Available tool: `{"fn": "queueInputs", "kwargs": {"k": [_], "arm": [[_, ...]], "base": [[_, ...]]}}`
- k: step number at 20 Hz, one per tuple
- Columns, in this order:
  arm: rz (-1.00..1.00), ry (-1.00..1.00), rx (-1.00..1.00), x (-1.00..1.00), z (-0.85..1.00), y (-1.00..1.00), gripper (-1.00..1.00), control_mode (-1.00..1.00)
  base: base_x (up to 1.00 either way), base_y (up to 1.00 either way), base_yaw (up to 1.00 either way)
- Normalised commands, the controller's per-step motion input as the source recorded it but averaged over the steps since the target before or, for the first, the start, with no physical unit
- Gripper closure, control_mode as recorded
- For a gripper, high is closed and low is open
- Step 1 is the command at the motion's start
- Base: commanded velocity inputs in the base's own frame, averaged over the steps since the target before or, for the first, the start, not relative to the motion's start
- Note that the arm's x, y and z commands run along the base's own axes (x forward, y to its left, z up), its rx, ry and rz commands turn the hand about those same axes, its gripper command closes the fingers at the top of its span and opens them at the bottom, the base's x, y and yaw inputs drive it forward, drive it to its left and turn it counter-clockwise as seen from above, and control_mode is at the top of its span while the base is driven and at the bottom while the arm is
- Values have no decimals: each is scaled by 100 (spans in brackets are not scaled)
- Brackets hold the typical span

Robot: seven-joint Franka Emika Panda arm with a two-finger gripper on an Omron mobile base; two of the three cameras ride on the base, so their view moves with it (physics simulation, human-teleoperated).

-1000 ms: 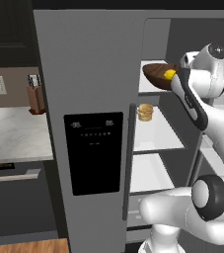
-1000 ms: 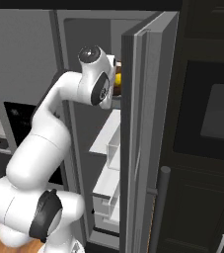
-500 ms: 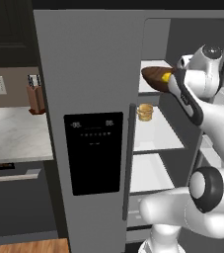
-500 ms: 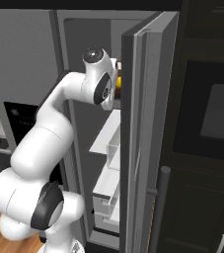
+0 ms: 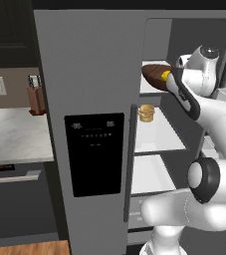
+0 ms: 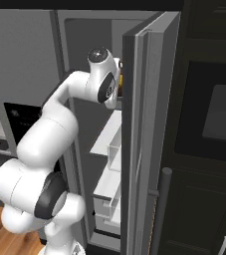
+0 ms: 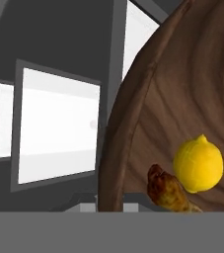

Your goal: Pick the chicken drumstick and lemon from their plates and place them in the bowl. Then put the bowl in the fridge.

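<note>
The dark brown wooden bowl (image 5: 154,74) hangs at the level of the fridge's (image 5: 84,74) upper white shelf, inside the open compartment. My gripper (image 5: 168,79) is shut on the bowl's right rim. In the hand view the bowl (image 7: 182,89) is very close, and the yellow lemon (image 7: 198,164) and the golden-brown chicken drumstick (image 7: 168,190) lie together inside it. A bit of the lemon (image 5: 164,74) peeks over the rim beside the hand. The plates are out of view.
A tan burger-like item (image 5: 145,113) sits on the middle shelf below the bowl. The fridge's right door (image 6: 144,124) stands open next to my arm, with white bins (image 6: 112,149) on it. A knife block (image 5: 36,97) stands on the counter (image 5: 15,134) at left.
The hand and the bowl have shifted a little to the left, deeper over the upper shelf. The grip is unchanged.
</note>
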Motion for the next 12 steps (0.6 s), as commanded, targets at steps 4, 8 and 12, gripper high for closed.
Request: {"fn": "queueInputs", "kwargs": {"k": [4, 8, 12], "arm": [[3, 8, 0, 45, -1, 0, 100, -100], [4, 7, 0, 44, 0, 0, 100, -100], [7, 4, 0, 31, 3, -1, 100, -100]], "base": [[0, 0, 0], [0, 0, 0], [0, 0, 0]]}}
